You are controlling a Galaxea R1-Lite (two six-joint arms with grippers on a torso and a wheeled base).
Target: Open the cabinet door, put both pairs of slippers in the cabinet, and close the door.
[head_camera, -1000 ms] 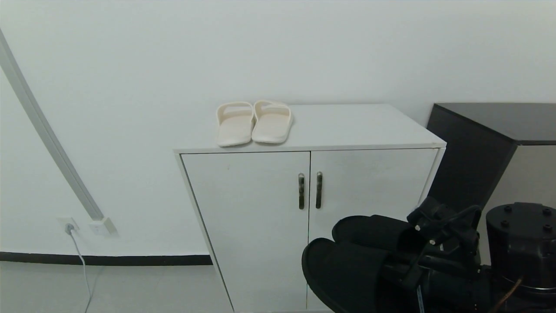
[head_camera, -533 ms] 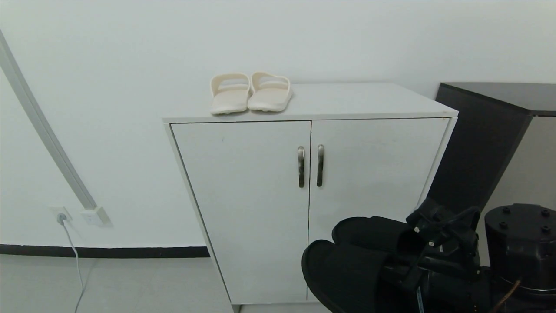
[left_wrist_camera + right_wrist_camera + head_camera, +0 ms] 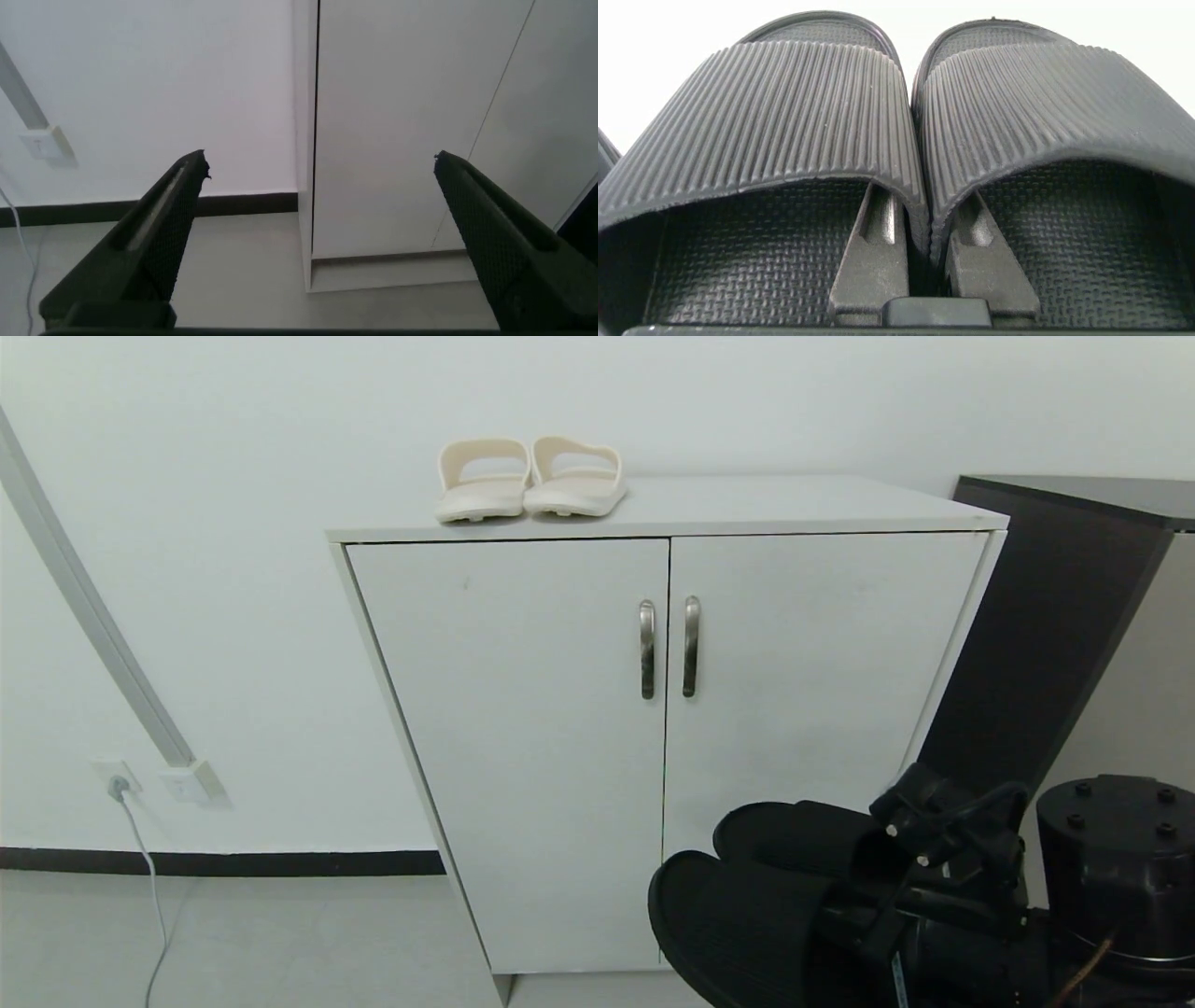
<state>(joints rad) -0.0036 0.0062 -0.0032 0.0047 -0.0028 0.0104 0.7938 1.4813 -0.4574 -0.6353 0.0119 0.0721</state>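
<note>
A white two-door cabinet stands against the wall with both doors closed, its two metal handles side by side at the middle. A cream pair of slippers lies on its top, left of centre. Low in front of the right door, my right gripper holds a black pair of slippers, toes pointing at the cabinet. In the right wrist view that gripper is shut on the two adjoining ribbed straps. My left gripper is open, facing the cabinet's lower left corner, with nothing between its fingers.
A dark cabinet stands close against the white one's right side. Left of the cabinet there is bare floor, a wall socket with a cable hanging down, and a slanted grey conduit on the wall.
The head camera has sunk: the cabinet and cream slippers sit higher in the picture and more of the doors shows. My right gripper still holds the black slippers in the same spot.
</note>
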